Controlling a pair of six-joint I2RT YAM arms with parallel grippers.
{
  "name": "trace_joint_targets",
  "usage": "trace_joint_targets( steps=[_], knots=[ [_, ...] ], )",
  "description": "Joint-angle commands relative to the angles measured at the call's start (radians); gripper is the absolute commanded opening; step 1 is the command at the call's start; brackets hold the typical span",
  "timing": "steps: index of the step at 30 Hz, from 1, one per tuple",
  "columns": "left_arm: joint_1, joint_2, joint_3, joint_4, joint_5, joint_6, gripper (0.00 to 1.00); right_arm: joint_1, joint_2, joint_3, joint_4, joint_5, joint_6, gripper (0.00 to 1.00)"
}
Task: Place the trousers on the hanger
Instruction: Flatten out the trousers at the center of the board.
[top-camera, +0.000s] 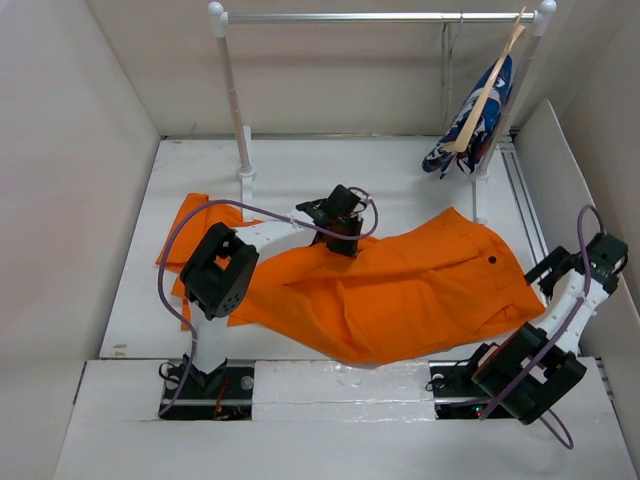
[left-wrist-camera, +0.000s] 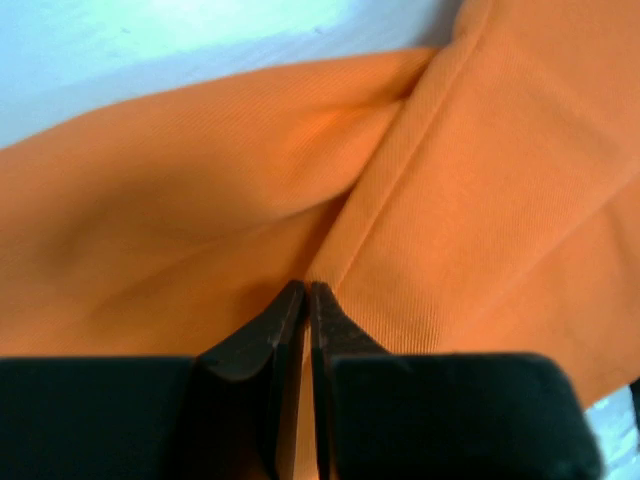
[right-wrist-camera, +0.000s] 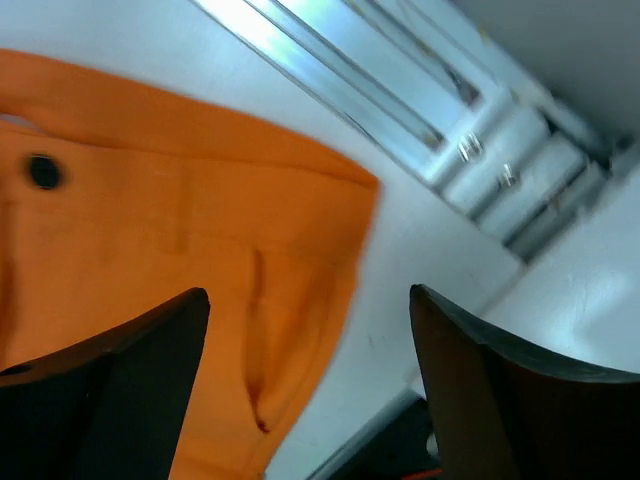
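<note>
Trousers (top-camera: 400, 290) are spread across the table (top-camera: 140, 300), their left end partly hidden by the left arm. A fold at mid-leg is pinched between the closed fingers of the left gripper (left-wrist-camera: 308, 288). The right gripper (right-wrist-camera: 310, 293) is held spread near the waistband corner. The hanger (top-camera: 444, 80) is clearly seen on the rail (top-camera: 350, 17).

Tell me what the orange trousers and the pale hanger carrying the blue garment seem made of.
The trousers look like matte woven cotton-type twill: fine diagonal ribs show in the left wrist view, and they crease softly. The pale hanger holding the blue garment looks like light wood, a flat tan bar; finish too small to tell.
</note>
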Motion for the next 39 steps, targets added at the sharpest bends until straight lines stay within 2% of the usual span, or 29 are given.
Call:
trace_joint_targets(
  steps=[1,2,3,5,6,7,9,11,13,15,18,21,28,29,35,39],
  knots=[
    [0.0,-0.035,-0.022,0.03,0.108,0.018,0.0,0.088,0.028,0.15,0.116,-0.144,-0.123,0.86],
    [0.0,-0.041,-0.019,0.026,0.106,0.016,0.0,0.108,0.047,0.151,0.19,-0.239,-0.123,0.83],
    [0.0,-0.046,-0.016,0.018,0.1,0.019,0.0,0.161,0.076,0.145,0.26,-0.408,-0.123,0.74],
    [0.0,-0.069,-0.01,0.009,0.089,0.021,0.0,0.233,0.205,0.194,0.357,-0.505,-0.203,0.66],
    [0.0,-0.078,-0.01,0.009,0.083,0.013,0.0,0.279,0.253,0.222,0.377,-0.519,-0.224,0.52],
    [0.0,-0.087,-0.007,0.012,0.086,0.01,0.0,0.372,0.296,0.272,0.42,-0.519,-0.271,0.42],
    [0.0,-0.106,-0.002,0.011,0.095,-0.002,0.0,0.442,0.431,0.323,0.466,-0.562,-0.325,0.21],
    [0.0,-0.107,-0.004,-0.009,0.1,-0.023,0.0,0.502,0.519,0.393,0.494,-0.588,-0.371,0.22],
    [0.0,-0.115,-0.02,-0.023,0.088,-0.036,0.0,0.511,0.625,0.43,0.52,-0.611,-0.385,0.41],
    [0.0,-0.126,-0.056,-0.019,0.068,-0.052,0.0,0.511,0.694,0.469,0.551,-0.639,-0.367,0.54],
    [0.0,-0.153,-0.076,-0.002,0.065,-0.079,0.0,0.52,0.726,0.455,0.666,-0.622,-0.31,0.66],
    [0.0,-0.169,-0.074,-0.009,0.068,-0.083,0.0,0.546,0.771,0.479,0.677,-0.564,-0.264,0.69],
    [0.0,-0.181,-0.096,-0.048,0.049,-0.06,0.0,0.637,0.835,0.512,0.605,-0.447,-0.25,0.71],
    [0.0,-0.182,-0.088,-0.052,0.049,-0.059,0.07,0.637,0.846,0.509,0.605,-0.433,-0.241,0.71],
    [0.0,-0.215,-0.036,-0.089,-0.03,-0.057,0.25,0.637,0.874,0.481,0.583,-0.386,-0.154,0.71],
    [0.058,-0.265,-0.028,-0.095,-0.098,-0.097,0.26,0.637,0.874,0.453,0.572,-0.337,-0.086,0.68]
  ],
)
